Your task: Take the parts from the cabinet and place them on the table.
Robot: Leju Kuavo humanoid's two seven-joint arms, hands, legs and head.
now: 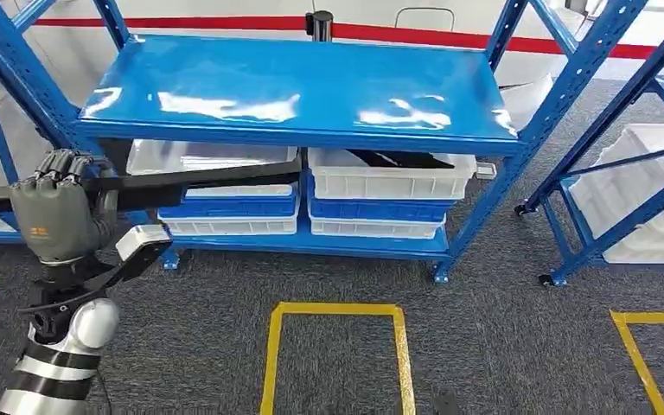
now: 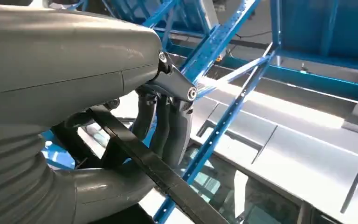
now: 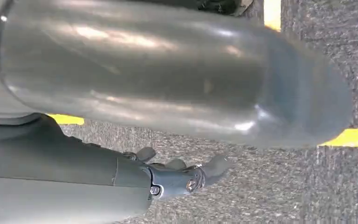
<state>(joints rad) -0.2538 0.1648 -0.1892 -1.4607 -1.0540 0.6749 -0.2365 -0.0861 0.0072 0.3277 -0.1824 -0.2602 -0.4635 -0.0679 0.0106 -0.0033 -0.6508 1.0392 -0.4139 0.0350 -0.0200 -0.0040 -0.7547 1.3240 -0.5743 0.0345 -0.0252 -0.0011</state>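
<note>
My left hand point(image 1: 59, 213) is raised at the left of the head view and grips a long black flat part point(image 1: 199, 180) that runs sideways in front of the blue shelving cabinet point(image 1: 303, 82). Up close, the fingers point(image 2: 168, 126) wrap around the black part point(image 2: 154, 168). Another black part point(image 1: 402, 159) lies in the white bin point(image 1: 389, 181) on the lower shelf. My right hand point(image 3: 177, 175) hangs over the grey carpet, fingers loosely apart and holding nothing.
White and blue bins point(image 1: 229, 207) are stacked on the lower shelf. A second blue rack with a white bin point(image 1: 648, 190) stands at the right. Yellow tape squares point(image 1: 337, 346) mark the grey carpet in front.
</note>
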